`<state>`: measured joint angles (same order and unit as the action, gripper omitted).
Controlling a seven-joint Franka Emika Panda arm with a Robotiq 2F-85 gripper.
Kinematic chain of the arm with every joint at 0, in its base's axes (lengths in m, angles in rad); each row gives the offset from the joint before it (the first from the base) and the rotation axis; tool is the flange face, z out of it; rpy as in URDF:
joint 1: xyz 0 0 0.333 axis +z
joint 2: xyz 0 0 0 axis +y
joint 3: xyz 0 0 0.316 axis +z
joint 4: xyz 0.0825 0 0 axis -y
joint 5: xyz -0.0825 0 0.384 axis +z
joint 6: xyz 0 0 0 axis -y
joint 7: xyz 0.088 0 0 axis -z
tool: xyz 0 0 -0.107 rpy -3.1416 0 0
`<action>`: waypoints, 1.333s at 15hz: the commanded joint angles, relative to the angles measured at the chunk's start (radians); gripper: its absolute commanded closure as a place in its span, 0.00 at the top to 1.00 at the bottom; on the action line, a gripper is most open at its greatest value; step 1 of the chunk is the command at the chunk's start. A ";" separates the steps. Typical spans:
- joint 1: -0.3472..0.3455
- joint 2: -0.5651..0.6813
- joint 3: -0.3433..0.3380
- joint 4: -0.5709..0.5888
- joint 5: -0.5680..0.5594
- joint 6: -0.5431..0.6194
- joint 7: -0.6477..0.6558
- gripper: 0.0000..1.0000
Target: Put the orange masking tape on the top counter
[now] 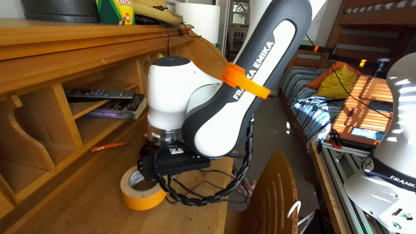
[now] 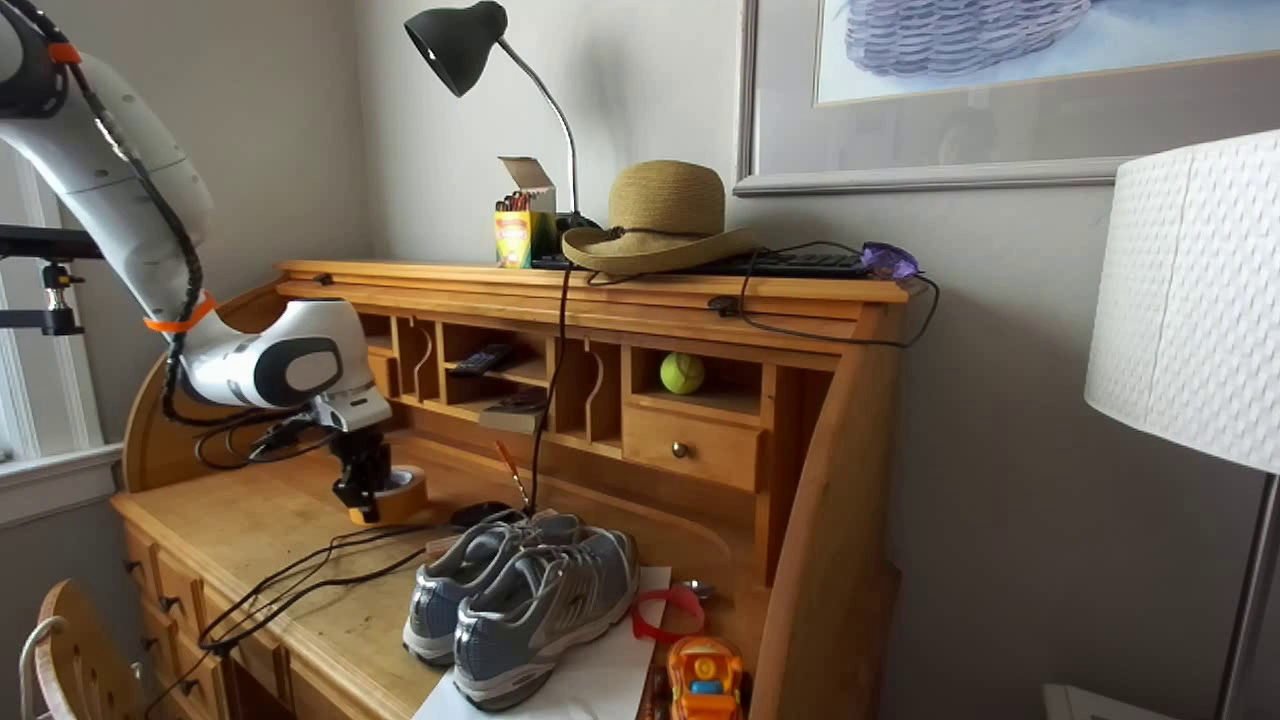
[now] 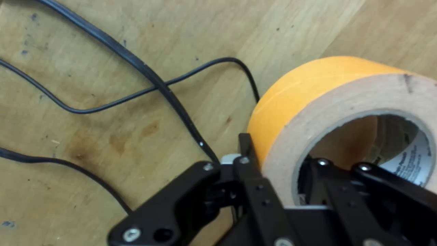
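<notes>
Now the gripper point(image 3: 277, 153) points down, its jaws clenched on one side of the orange masking tape point(image 1: 141, 199): one jaw lies against the yellow-orange outside, its partner sits in the hole against the core. The roll is at the lower surface point(image 2: 250, 515) of the wooden desk point(image 2: 830, 520), well below the top counter point(image 2: 400, 273); whether it rests on the wood or is raised slightly above it, I cannot tell. In the wrist view black cables point(image 3: 162, 86) cross just beside the roll, and the thinner one runs out of sight behind its rim. In an exterior view an orange-handled tool point(image 1: 109, 147) lies near the gripper, along the foot of the cubbyholes point(image 1: 68, 117). A remote point(image 1: 100, 94) lies in a cubbyhole there, and a book point(image 1: 112, 113) juts out beneath it.

Up on the top counter are the crayon box point(image 2: 512, 240), its flap raised, the black lamp point(image 2: 455, 50) beside it, and the straw hat point(image 2: 665, 205), with a keyboard point(image 2: 810, 264) next to the hat. A tennis ball point(image 2: 682, 373) sits in an open cubbyhole above a drawer point(image 2: 705, 450). On the surface, the grey-blue shoes point(image 2: 525, 605) stand side by side, apart from the roll, with a white sheet point(image 2: 600, 680) under at least one of them. An orange toy car point(image 2: 705, 680) is just beside the sheet.
</notes>
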<state>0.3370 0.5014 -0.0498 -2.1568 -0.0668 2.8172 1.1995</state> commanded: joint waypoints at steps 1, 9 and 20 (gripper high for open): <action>0.010 -0.167 -0.025 -0.245 0.010 0.278 -0.033 0.07; -0.156 -0.393 0.184 -0.550 0.089 0.735 0.027 0.07; -0.160 -0.546 0.172 -0.589 -0.112 0.970 0.177 0.07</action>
<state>0.1877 -0.0152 0.1350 -2.7454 -0.0943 3.7413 1.3596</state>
